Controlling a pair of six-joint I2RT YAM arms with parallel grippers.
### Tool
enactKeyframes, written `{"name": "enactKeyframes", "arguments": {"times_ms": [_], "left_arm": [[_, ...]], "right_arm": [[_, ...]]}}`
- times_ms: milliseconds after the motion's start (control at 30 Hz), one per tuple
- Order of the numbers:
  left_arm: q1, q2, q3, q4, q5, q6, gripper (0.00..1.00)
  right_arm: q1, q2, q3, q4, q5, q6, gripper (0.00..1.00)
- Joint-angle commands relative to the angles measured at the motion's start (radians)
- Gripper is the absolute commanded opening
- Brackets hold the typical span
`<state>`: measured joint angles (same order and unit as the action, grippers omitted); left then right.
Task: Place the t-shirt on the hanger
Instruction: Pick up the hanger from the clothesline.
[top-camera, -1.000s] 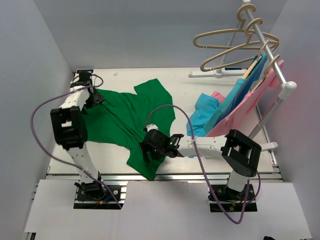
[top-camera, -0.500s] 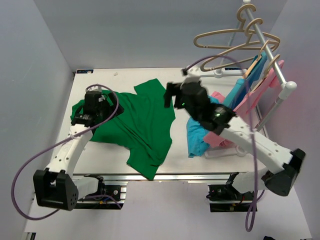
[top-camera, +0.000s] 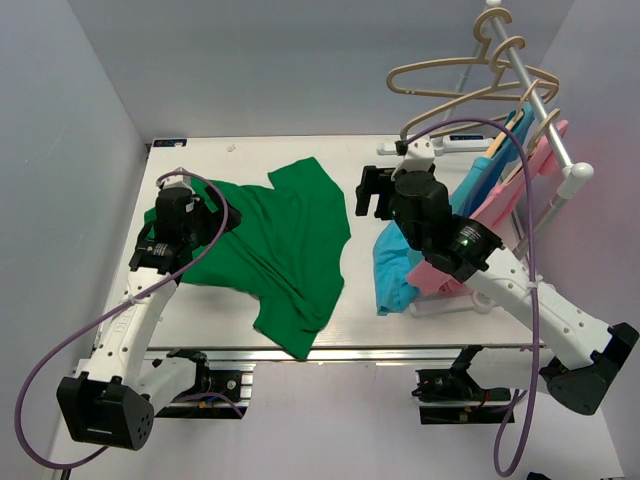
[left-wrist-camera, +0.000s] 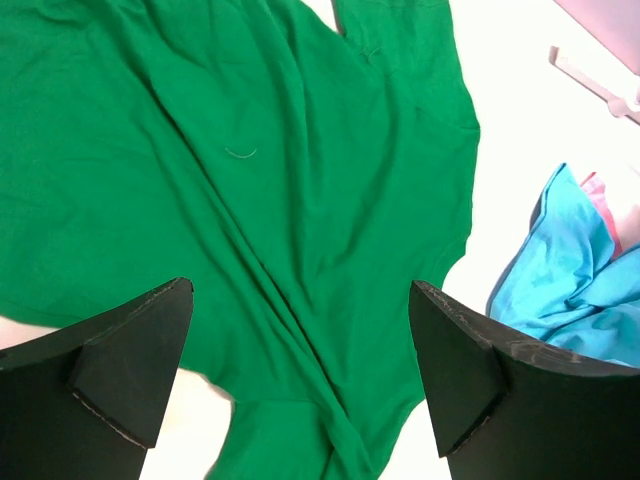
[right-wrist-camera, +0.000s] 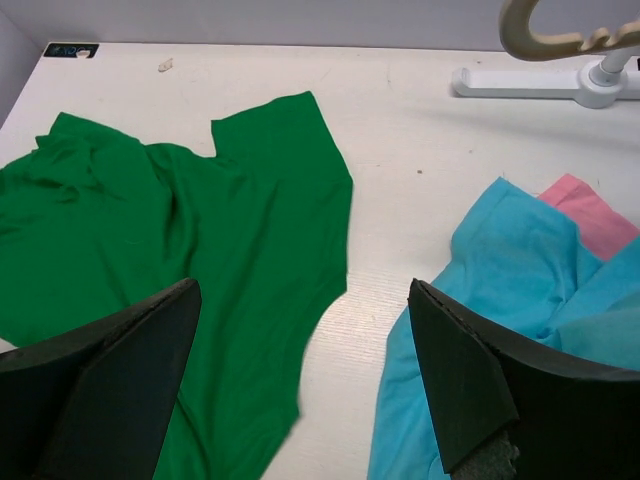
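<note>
Top external view: the table (top-camera: 362, 285) carried the t-shirt (top-camera: 270, 240) rumpled across its left half, reaching almost to the near edge. Soft, light and floppy, I judged, so best pinched at a shoulder edge. Bare table ran between it and the light blue garment (top-camera: 398, 265). The hanger (top-camera: 393, 83) hung over the far right corner. The left gripper (left-wrist-camera: 300, 290) and right gripper (right-wrist-camera: 305, 285) both gaped wide, holding nothing.

Blue garment (right-wrist-camera: 490, 300) beside pink garment (right-wrist-camera: 592, 218), perhaps touching
</note>
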<state>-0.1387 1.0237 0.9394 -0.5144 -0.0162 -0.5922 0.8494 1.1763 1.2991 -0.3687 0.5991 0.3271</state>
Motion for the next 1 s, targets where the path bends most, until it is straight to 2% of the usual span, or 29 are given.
{"name": "enactKeyframes", "arguments": {"times_ms": [0, 100, 200, 433, 533, 633, 700, 800, 967], "left_arm": [[0.005, -0.019, 0.009, -0.019, -0.018, -0.014, 0.98], [0.005, -0.016, 0.012, -0.019, -0.001, -0.017, 0.98], [0.007, -0.005, -0.001, 0.002, 0.015, -0.020, 0.98], [0.005, 0.035, -0.005, 0.045, 0.058, 0.006, 0.98], [0.007, 0.055, -0.005, 0.063, 0.071, 0.023, 0.98], [0.004, 0.084, 0.012, 0.071, 0.076, 0.045, 0.98], [0.004, 0.093, 0.013, 0.085, 0.081, 0.051, 0.98], [0.004, 0.116, 0.015, 0.112, 0.101, 0.063, 0.98], [0.004, 0.150, 0.012, 0.145, 0.128, 0.091, 0.98]], "right_arm": [[0.004, -0.017, 0.012, 0.014, 0.018, -0.022, 0.89], [0.004, -0.030, 0.011, 0.039, 0.013, -0.072, 0.89], [-0.027, -0.014, 0.060, 0.062, 0.117, -0.099, 0.89], [-0.321, 0.196, 0.492, -0.153, 0.169, -0.047, 0.89], [-0.426, 0.330, 0.673, -0.245, 0.120, 0.021, 0.89], [-0.449, 0.483, 0.808, -0.289, 0.197, 0.032, 0.89], [-0.460, 0.525, 0.856, -0.262, 0.196, 0.026, 0.89], [-0.492, 0.600, 0.890, -0.231, 0.159, 0.038, 0.86], [-0.507, 0.704, 0.967, -0.197, 0.286, 0.027, 0.85]]}}
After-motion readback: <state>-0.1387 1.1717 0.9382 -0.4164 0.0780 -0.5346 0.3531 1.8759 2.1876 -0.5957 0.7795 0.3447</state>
